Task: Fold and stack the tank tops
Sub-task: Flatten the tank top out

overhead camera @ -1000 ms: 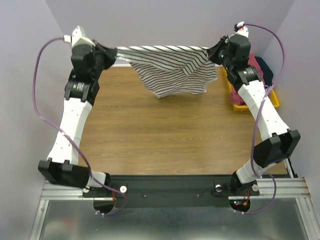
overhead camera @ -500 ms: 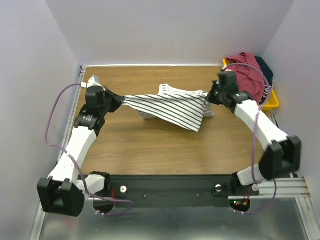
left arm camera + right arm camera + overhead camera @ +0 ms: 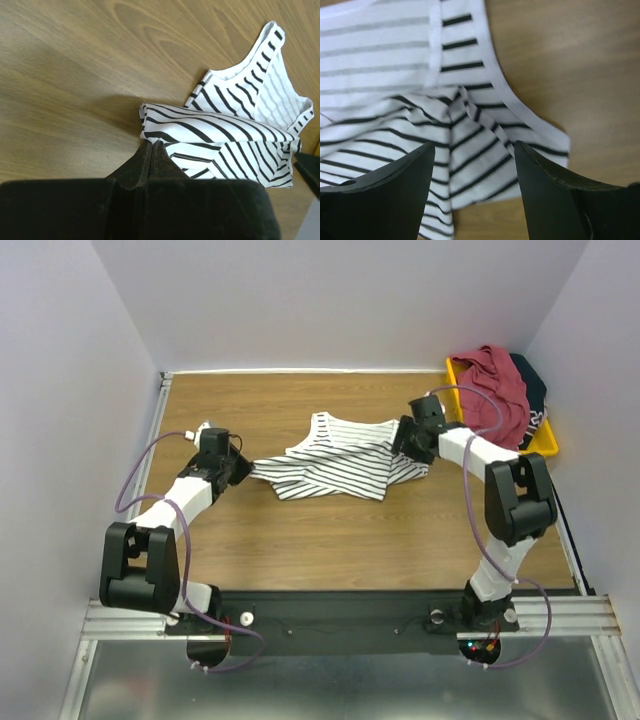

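The white tank top with thin black stripes point(image 3: 340, 460) lies rumpled and partly doubled over at the middle of the table. My left gripper point(image 3: 243, 468) is low at its left end, shut on a corner of the cloth. In the left wrist view the shut fingertips point(image 3: 151, 143) pinch the striped top's point(image 3: 235, 130) near edge. My right gripper point(image 3: 405, 437) stands open over the top's right end. In the right wrist view its gripper point(image 3: 474, 146) straddles the striped cloth point(image 3: 380, 60) without holding it. The maroon tank top point(image 3: 495, 380) and the dark one point(image 3: 533, 390) are heaped in the bin.
A yellow plastic bin point(image 3: 545, 447) stands at the back right corner, close behind the right arm. Lilac walls close in the table on the left, back and right. Bare wood lies in front of the striped top.
Both arms came down and toward me, laying the striped top from hanging stretched in the air onto the table. The right gripper opened and let go of its end.
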`<move>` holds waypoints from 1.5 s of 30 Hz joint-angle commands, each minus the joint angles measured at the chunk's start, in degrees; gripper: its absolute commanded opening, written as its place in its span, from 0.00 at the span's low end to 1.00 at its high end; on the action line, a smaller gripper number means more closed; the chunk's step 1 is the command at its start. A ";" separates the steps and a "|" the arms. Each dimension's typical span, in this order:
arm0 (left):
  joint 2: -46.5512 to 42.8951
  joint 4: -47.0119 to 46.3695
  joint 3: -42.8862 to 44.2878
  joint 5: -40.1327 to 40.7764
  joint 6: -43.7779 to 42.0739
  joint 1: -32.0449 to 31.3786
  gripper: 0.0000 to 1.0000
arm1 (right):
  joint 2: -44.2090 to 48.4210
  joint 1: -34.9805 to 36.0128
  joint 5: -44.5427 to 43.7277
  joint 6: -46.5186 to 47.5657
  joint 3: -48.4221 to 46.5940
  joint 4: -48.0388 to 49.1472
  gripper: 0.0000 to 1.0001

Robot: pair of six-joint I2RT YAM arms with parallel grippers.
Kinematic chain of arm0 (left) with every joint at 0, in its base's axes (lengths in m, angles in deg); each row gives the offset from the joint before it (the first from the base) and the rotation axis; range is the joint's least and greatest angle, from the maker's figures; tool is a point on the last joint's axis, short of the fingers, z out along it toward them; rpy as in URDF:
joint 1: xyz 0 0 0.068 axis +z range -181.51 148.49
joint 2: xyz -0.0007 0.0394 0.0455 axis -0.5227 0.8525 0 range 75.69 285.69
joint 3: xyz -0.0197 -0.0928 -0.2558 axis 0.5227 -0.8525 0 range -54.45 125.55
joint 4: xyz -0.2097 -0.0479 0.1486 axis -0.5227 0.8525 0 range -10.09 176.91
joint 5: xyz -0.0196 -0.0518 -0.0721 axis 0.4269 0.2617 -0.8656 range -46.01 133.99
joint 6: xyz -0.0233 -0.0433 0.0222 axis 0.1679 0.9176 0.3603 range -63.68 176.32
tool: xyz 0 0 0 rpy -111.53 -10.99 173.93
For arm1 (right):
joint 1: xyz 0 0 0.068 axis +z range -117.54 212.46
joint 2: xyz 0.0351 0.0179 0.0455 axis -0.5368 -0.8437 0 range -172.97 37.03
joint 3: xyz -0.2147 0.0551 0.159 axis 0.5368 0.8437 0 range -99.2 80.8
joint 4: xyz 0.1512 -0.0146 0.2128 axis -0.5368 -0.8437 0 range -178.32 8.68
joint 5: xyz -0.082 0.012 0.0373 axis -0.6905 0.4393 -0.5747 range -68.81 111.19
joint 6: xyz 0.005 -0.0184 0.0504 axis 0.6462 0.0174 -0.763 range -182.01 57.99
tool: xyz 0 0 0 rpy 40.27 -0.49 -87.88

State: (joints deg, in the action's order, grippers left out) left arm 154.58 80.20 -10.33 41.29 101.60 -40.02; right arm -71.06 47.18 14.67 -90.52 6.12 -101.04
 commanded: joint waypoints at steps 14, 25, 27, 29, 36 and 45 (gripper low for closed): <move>-2.87 -3.46 1.23 1.56 1.39 0.43 0.00 | 27.68 7.33 -0.24 -15.34 32.74 10.31 0.45; -3.22 -3.72 0.62 1.12 1.22 0.43 0.00 | 24.16 13.76 -4.02 -21.49 36.09 17.61 0.43; -3.22 -3.81 0.44 1.12 1.22 0.43 0.00 | 23.90 13.84 -4.20 -21.59 36.27 18.32 0.43; -3.22 -3.98 0.44 1.12 1.22 0.43 0.00 | 22.14 13.84 -4.37 -21.59 35.74 18.76 0.43; -3.22 -4.16 0.53 0.85 1.22 0.43 0.00 | 18.89 13.93 -5.69 -22.64 34.95 21.22 0.43; -3.31 -4.25 0.62 0.68 0.87 0.43 0.00 | 15.55 14.55 -5.43 -22.64 34.25 21.40 0.16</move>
State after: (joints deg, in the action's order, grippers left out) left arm 153.82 77.91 -10.40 41.86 102.89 -40.00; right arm -53.03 60.82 10.62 -113.08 40.64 -78.20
